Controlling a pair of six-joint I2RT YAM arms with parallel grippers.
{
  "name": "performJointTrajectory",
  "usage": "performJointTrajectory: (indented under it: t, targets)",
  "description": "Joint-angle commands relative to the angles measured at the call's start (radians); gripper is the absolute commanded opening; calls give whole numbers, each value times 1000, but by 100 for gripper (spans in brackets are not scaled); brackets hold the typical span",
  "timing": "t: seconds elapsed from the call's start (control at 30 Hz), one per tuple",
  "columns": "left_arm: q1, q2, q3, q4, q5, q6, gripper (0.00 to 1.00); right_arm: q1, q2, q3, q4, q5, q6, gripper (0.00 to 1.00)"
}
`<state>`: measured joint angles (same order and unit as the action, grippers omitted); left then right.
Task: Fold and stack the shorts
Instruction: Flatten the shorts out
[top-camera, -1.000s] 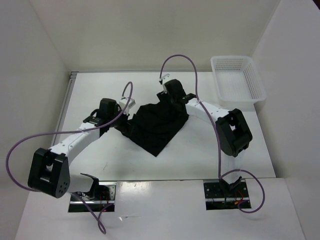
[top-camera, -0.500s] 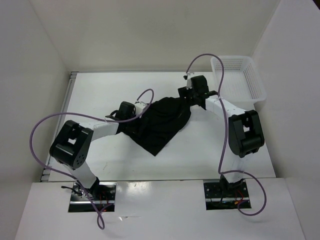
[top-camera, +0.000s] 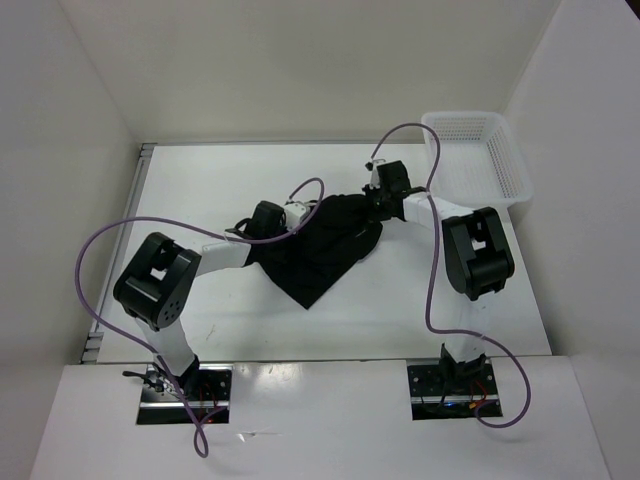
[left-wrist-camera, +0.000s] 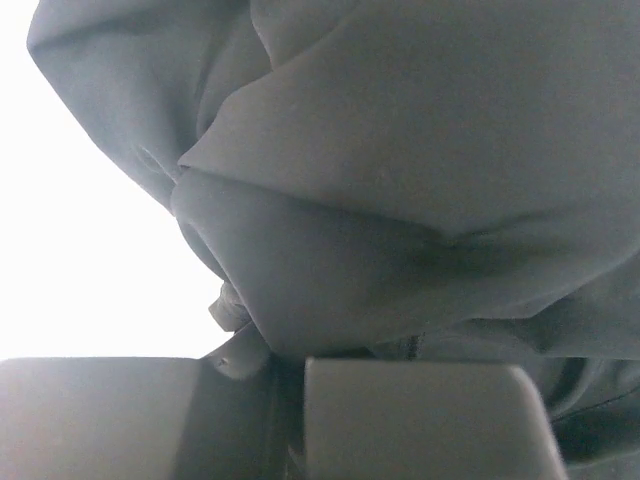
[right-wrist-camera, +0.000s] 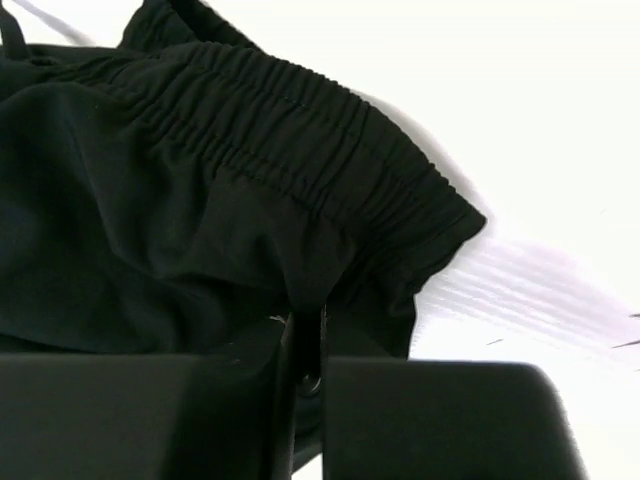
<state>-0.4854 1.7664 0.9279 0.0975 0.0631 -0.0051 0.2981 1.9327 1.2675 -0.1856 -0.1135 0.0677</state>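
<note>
Two grippers have just closed on the shorts (top-camera: 322, 248), crumpled in the middle of the table (top-camera: 200, 180): the left gripper (left-wrist-camera: 288, 375) pinches a bunched fold, perhaps a hem; the right gripper (right-wrist-camera: 322, 360) clamps the waistband (right-wrist-camera: 300, 150). Lifting to spread can begin.

White table (top-camera: 200, 180) boxed in on 3 sides by plain white panels: back wall (top-camera: 300, 70), left wall (top-camera: 60, 150) & right wall (top-camera: 590, 150), w/ a thin metal strip (top-camera: 130, 220) along the table's left edge. Light is bright & even, shadows soft. A glossy white ledge (top-camera: 320, 420) runs across the near side, approx. level w/ the table.
</note>
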Motion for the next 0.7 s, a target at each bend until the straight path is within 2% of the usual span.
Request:
performJointTrajectory:
  t: [0.0, 0.13, 0.23, 0.37, 0.47, 0.53, 0.57, 0.63, 0.67]
  targets:
    - [-2, -4, 31, 25, 1, 5, 0, -5, 0, 53, 41, 46, 6, 0]
    - [19, -61, 67, 34, -78, 5, 0, -5, -38, 168, 29, 95, -66, 0]
    - [131, -122, 173, -22, -147, 5, 0, -5, -38, 397, -17, 113, -112, 0]
    - [249, -195, 322, -114, -184, 5, 0, -5, -38, 596, -92, 103, -157, 0]
    - [274, -281, 361, -210, -184, 5, 0, -5, -92, 597, -153, 23, -198, 0]
    - [274, -344, 324, -270, -155, 5, 1, -5, -159, 484, -172, -49, -233, 0]
    - [256, -417, 290, -339, -125, 5, 10, -5, -181, 437, -196, -78, -246, 0]
    - [196, -534, 156, -416, -85, 5, 27, -5, -251, 287, -225, -199, -313, 11]
    - [173, -573, 111, -480, -63, 5, 54, -5, -274, 239, -268, -243, -347, 23]
